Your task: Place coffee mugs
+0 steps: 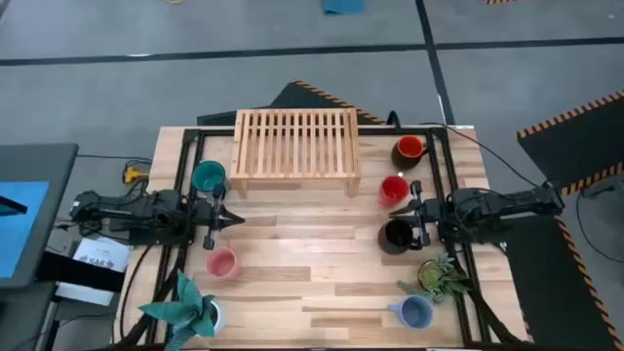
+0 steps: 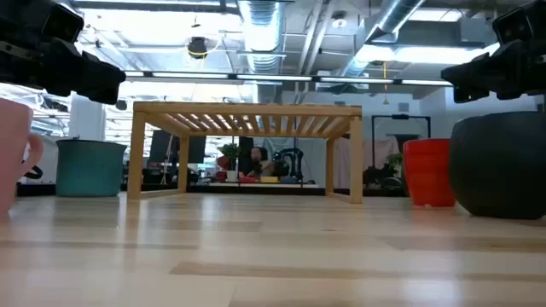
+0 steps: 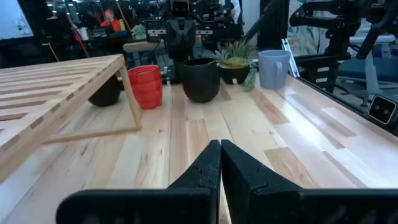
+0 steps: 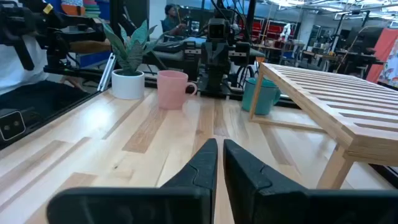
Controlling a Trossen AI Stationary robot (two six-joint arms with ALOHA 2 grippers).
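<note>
Right of the rack stands the orange mug (image 1: pixel 409 149) at two o'clock; red (image 1: pixel 393 189) and black mugs (image 1: pixel 396 235) sit by the right gripper (image 1: pixel 417 216) (fingers together, empty). Left gripper (image 1: pixel 226 220) likewise pinched.

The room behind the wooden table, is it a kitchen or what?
Probably a robotics lab or workshop, not a kitchen: bare ceiling pipes, equipment racks in the background, and hazard-striped floor mats beside the table.

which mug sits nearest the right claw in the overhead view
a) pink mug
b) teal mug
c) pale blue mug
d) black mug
d) In the high view the black mug sits just off the tip of the right claw, while the others stand farther off.
</note>
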